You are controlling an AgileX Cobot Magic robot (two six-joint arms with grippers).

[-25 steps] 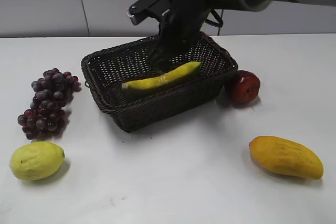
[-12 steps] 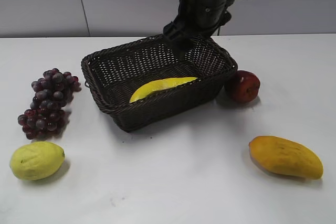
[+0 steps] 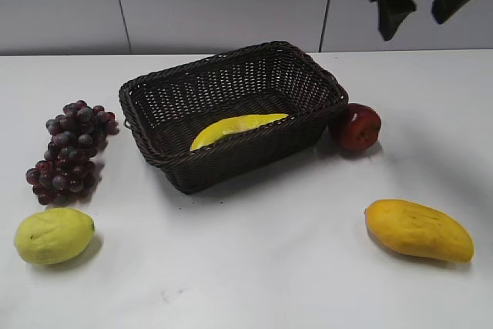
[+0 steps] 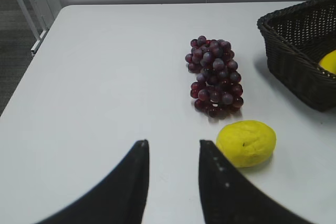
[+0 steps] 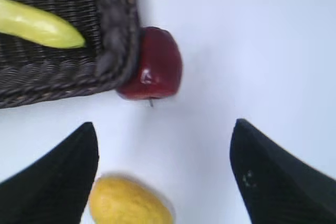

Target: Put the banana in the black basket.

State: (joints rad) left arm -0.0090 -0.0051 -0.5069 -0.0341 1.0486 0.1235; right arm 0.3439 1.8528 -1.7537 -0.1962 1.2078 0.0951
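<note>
right claw (image 3: 422, 7) hangs open above white table (image 3: 254, 267), grey wall (image 3: 192, 1) behind.

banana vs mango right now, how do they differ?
The banana is slim, curved, bright yellow; the mango is plump and orange-yellow. The banana lies inside the black basket; the mango lies on the bare table, front right. Both lie flat, ungripped, similar in length.

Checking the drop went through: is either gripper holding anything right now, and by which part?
Nothing is held. The right gripper and left gripper are open and empty; the banana lies in the black basket.
</note>
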